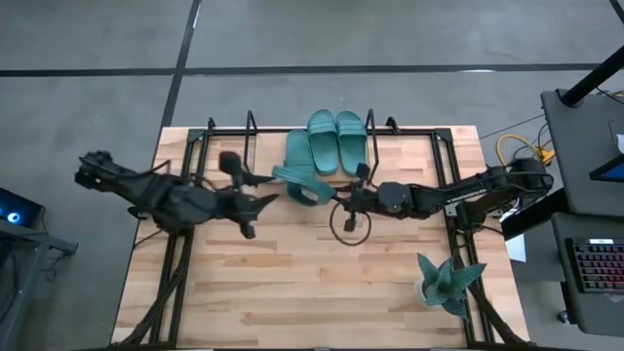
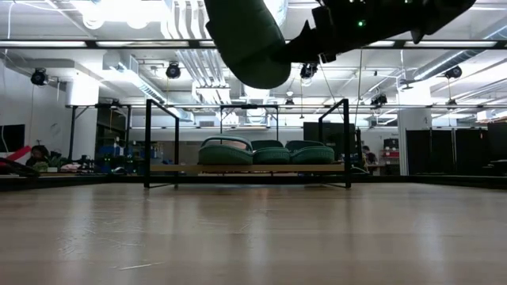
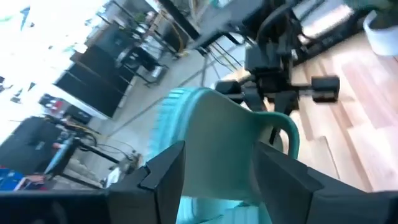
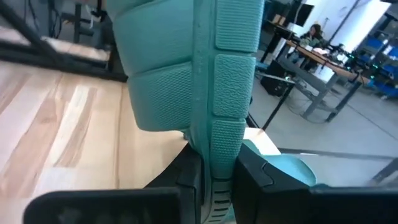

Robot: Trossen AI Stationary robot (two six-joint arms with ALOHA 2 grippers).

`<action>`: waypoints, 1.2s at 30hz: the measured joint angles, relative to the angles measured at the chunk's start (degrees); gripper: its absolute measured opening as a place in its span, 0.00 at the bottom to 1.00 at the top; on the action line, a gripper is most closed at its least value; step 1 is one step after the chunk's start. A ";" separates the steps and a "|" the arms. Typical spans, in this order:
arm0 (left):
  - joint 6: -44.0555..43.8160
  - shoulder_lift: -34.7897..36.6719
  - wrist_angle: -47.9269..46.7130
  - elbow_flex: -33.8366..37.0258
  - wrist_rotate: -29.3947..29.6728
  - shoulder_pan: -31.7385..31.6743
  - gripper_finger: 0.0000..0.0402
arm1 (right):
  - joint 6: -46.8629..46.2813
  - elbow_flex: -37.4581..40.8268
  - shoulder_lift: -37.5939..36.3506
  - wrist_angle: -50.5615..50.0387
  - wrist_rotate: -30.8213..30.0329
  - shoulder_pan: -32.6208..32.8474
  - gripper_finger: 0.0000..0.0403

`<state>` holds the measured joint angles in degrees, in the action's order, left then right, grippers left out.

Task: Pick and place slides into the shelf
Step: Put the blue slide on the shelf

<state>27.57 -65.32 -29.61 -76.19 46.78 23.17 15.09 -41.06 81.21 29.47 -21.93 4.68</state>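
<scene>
Mid-frame above the bench, the right hand (image 1: 343, 202) pinches a teal slide (image 1: 297, 181) by its sole edge; left hand (image 1: 271, 200) open around it. Soft, light, bendy rubber: grip the strap.

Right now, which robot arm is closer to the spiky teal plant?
Right. The right gripper holds a teal-green rubber slide sandal mid-table, nearer the spiky teal plant ornament at its own side's front. The left gripper is farther.
</scene>
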 joint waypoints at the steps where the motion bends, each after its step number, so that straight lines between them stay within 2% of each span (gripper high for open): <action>1: -0.03 0.79 0.29 0.25 0.77 0.98 0.43 | -0.61 0.04 0.00 0.71 0.21 -0.34 0.10; 3: -0.07 1.72 0.10 1.02 1.67 2.68 0.43 | -2.16 0.07 -0.02 2.90 2.26 -1.12 0.10; 6: -0.04 1.99 -0.88 2.27 2.99 4.11 0.43 | -6.16 0.07 -0.02 7.32 9.02 -2.38 0.10; 11: 1.15 2.10 -3.66 5.65 10.49 5.06 0.43 | -14.94 0.17 -0.03 16.82 19.17 -3.92 0.10; 17: 4.63 0.61 -3.91 9.35 18.28 5.70 0.43 | -19.32 0.61 0.81 25.75 19.41 -3.86 0.10; 22: 6.98 -3.19 -3.83 10.06 33.08 5.91 0.43 | -20.73 0.61 0.81 28.40 18.81 -3.97 0.10; 27: 12.85 -8.75 -3.73 10.06 42.72 5.91 0.43 | -21.16 0.61 0.81 27.96 17.18 -3.97 0.10; 36: 15.37 -17.24 -3.86 10.06 43.28 6.02 0.43 | -21.12 0.61 0.98 28.62 15.42 -4.88 0.10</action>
<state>42.94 -82.55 -33.47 -66.13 90.06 29.19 -6.03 -40.45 82.19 58.09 -6.51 -0.20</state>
